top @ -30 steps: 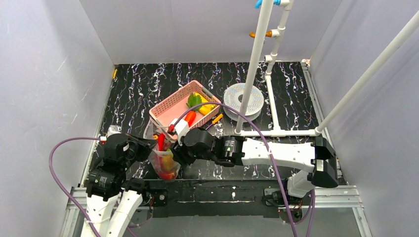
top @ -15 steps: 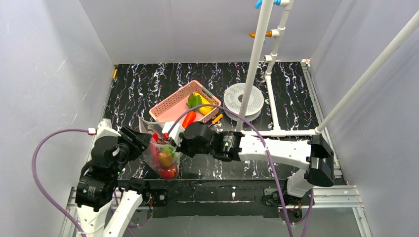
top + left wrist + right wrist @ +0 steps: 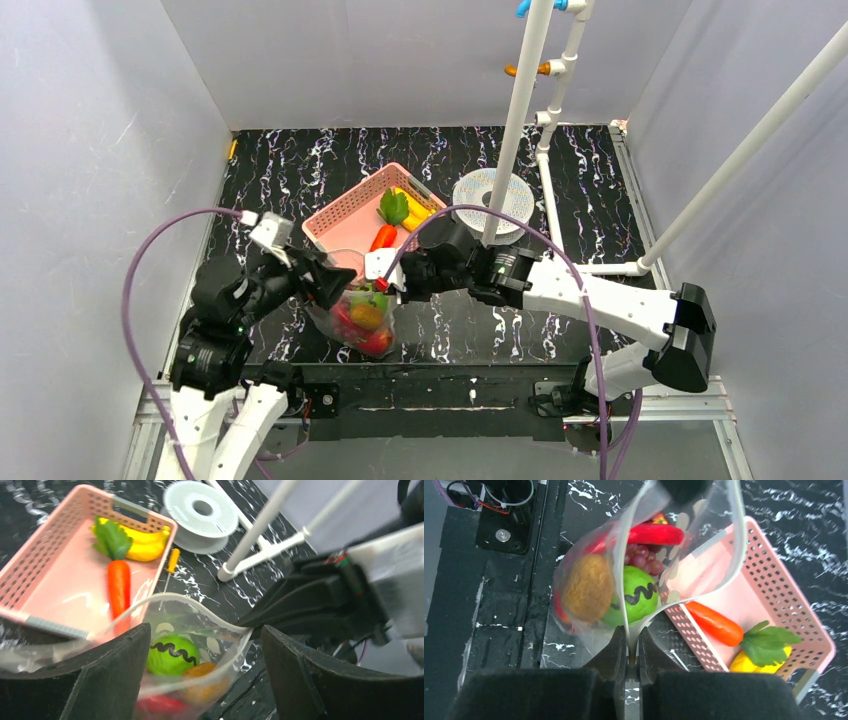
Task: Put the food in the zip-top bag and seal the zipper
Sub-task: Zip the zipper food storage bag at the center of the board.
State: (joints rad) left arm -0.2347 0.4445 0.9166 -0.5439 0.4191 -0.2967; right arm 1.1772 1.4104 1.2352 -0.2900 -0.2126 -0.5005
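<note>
Three pieces lie in the pink basket [image 3: 30, 567]: carrot [image 3: 118, 587], green leafy piece [image 3: 112, 539], yellow piece [image 3: 142, 550]. The right end effector [image 3: 632, 642] is pinched tight on the mouth edge of the zip-top bag [image 3: 589, 545], just beside the basket's near corner. The left end effector [image 3: 202, 645] gapes wide and empty, straddling the bag's mouth. Best to keep that pinch steady and the mouth spread while the left closes on the mouth's edge.

We can read no text, label, brand, number or sign in any view. The only markings we find are patterns, not writing: white dots on the clear floppy plastic zip-top bag [image 3: 704, 555] just ahead of the right gripper [image 3: 633, 641], and a black zigzag on the round green glossy toy [image 3: 636, 602] inside it.
</note>
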